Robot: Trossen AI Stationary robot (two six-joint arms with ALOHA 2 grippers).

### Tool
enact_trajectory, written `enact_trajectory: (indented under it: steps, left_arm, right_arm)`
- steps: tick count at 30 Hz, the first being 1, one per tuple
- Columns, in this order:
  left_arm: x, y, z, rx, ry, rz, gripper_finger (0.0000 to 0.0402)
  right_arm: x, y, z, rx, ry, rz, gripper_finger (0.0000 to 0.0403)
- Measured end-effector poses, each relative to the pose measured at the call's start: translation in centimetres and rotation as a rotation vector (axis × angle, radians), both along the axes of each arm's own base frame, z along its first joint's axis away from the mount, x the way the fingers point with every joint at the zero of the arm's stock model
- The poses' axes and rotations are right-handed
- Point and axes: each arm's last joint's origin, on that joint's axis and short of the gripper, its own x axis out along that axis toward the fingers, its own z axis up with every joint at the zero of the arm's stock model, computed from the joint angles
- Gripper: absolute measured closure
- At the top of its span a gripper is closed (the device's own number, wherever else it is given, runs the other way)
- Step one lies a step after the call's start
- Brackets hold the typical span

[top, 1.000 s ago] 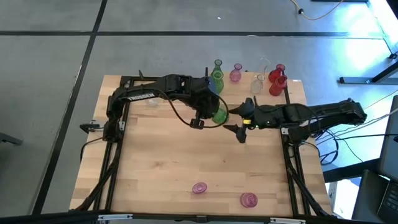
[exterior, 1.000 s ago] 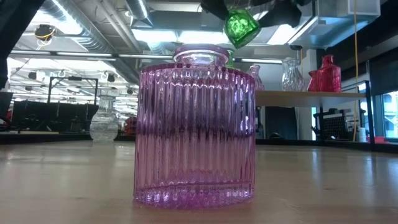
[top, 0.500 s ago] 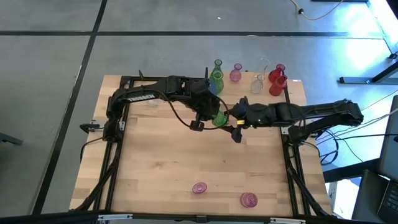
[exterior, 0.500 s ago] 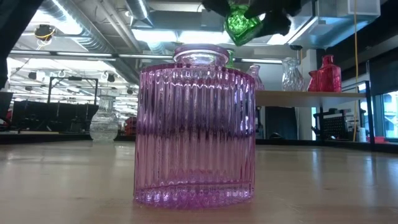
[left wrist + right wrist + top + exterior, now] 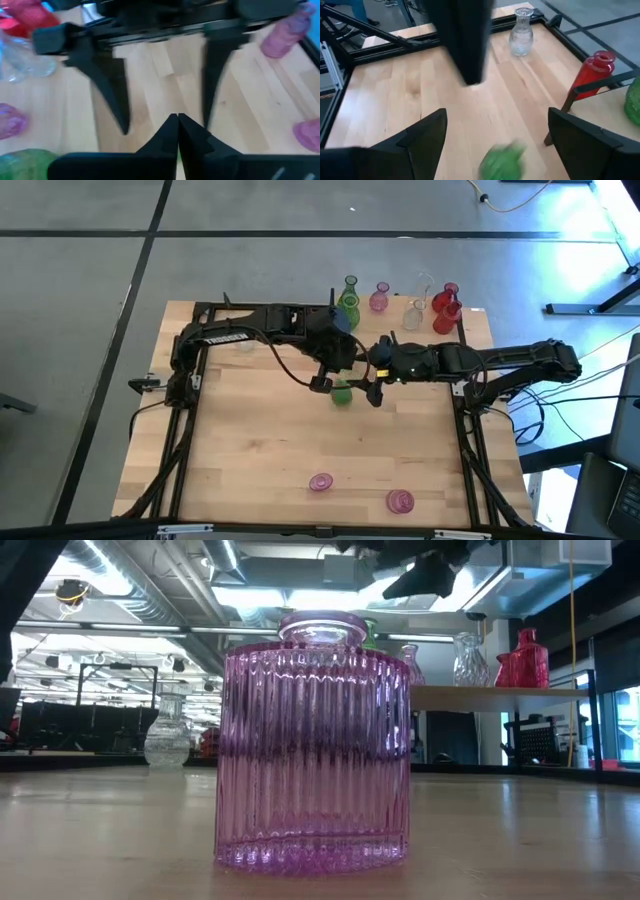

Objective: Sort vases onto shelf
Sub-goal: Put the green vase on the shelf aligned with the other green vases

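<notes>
Seen from above, two dark robot arms meet over the middle of a light-wood tabletop (image 5: 260, 450). The left gripper (image 5: 352, 358) has its jaws pressed together on nothing; in its own wrist view the two fingertips (image 5: 177, 121) touch at a point. The right gripper (image 5: 372, 385) faces it from just beside, jaws spread wide and empty; in its wrist view the fingers (image 5: 422, 132) stand well apart.

A small green vase (image 5: 342, 392) sits below both pairs of jaws, held by neither. In the right wrist view it appears as a green blur (image 5: 503, 159) between and beyond the open fingers, over the wood.

Beyond the grippers, along the far edge, the shelf (image 5: 470, 320) carries a row of vases: two green vases (image 5: 349, 300), a pink vase (image 5: 379, 297), a clear vase (image 5: 413, 314) and two red vases (image 5: 445, 308). Another clear vase (image 5: 245, 344) stands on the tabletop near the left arm.

On the near side, well apart from the jaws, two more pink vases stand on the tabletop (image 5: 320, 481) (image 5: 400, 501). In the low view one of them, a ribbed pink jar (image 5: 313, 740), fills the foreground.
</notes>
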Motion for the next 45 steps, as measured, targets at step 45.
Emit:
enact_trajectory:
  steps: [45]
  left_arm:
    - [-10.8, 6.1, -17.9, -0.439, 0.120, 0.806, 0.0401]
  right_arm:
    - [3.8, 0.0, -11.2, 0.327, -0.079, -0.161, 0.0167]
